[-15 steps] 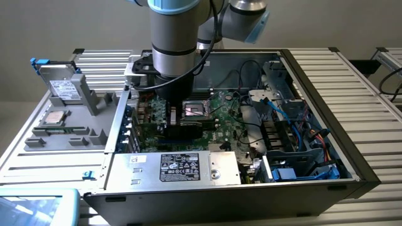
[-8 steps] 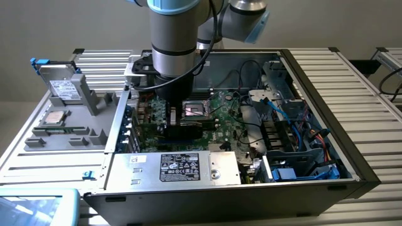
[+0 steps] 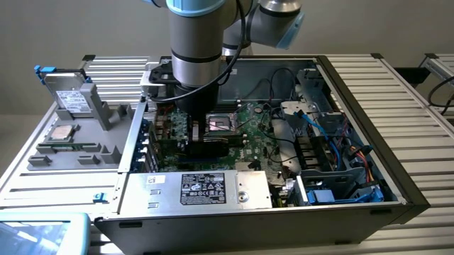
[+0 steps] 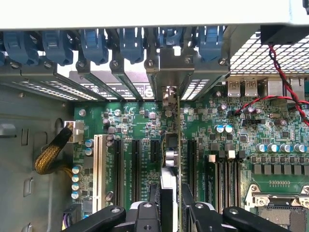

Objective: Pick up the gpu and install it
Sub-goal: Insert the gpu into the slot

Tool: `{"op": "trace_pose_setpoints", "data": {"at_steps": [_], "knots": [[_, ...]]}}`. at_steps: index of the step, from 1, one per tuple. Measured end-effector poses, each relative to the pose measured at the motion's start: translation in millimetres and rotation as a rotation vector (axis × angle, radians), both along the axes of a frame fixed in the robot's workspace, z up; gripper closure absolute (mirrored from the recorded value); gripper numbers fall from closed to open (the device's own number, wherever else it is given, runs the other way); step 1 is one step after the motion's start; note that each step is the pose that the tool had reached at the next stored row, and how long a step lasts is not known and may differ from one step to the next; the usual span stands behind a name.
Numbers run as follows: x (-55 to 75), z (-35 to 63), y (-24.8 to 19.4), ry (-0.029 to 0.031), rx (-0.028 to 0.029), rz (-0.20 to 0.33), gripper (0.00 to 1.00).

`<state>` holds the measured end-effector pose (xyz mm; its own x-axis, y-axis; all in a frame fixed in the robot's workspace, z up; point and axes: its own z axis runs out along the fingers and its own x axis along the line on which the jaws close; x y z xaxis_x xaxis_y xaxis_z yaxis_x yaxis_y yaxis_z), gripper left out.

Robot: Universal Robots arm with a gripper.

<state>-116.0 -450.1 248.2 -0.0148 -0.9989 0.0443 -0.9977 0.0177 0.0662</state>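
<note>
GPU [image 4: 170, 153] stands on edge above the green motherboard [image 4: 137, 126], seen edge-on among the long black expansion slots [image 4: 136, 169]. Its silver bracket [image 4: 175, 67] meets the rear wall of the computer case [image 3: 397, 175], under a row of blue retaining clips [image 4: 131, 44]. The gripper [image 4: 170, 193] is clamped on the card, one black finger on each face. Whether the card sits in a slot cannot be told. In the exterior view, the arm reaches down into the open case beside the CPU socket [image 3: 220, 123]. At that view's left, a hard drive [image 3: 71, 100] stands on a grey tray [image 3: 85, 139].
</note>
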Motion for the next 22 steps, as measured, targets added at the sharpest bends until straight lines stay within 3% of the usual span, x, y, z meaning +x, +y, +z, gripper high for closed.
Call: {"op": "trace_pose_setpoints", "data": {"at_steps": [22], "knots": [[-0.9,-0.2,-0.9,-0.0116,-0.0001,0.0,0.72]]}}
